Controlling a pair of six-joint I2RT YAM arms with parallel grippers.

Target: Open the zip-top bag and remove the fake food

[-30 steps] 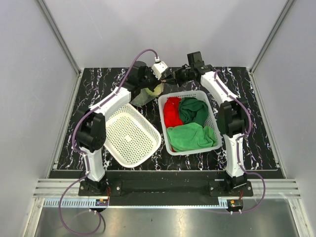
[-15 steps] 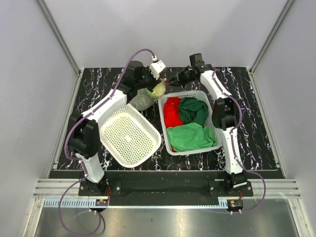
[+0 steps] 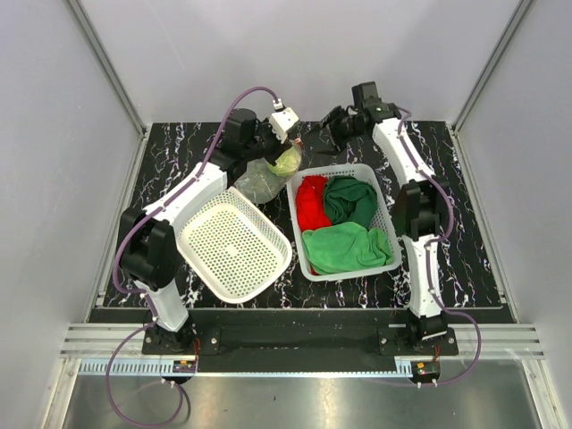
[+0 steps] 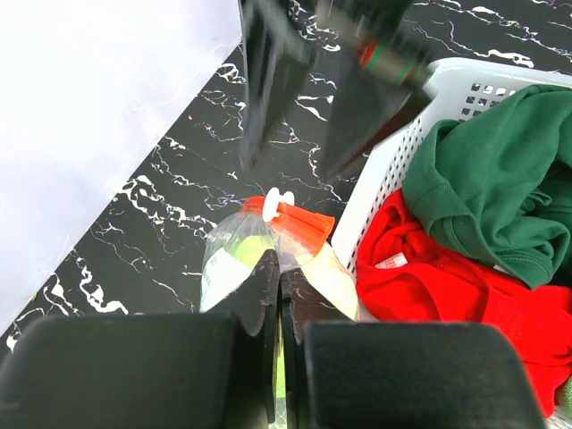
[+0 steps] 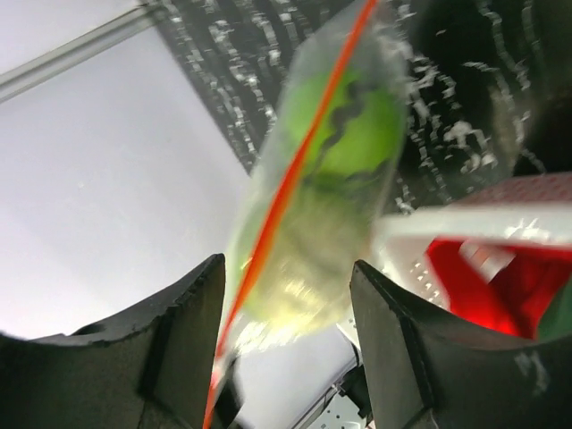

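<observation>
Firmly, left jaws pinch crinkly clear zip-top bag [image 4: 232,252]; right jaws gape wide.

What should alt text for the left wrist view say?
The left gripper is shut on a clear, crinkly zip-top bag with a red-orange zip strip, pale fake food inside. The blurred right gripper hangs open beyond it; a white perforated basket at right holds a red cloth and a dark green cloth.
</observation>
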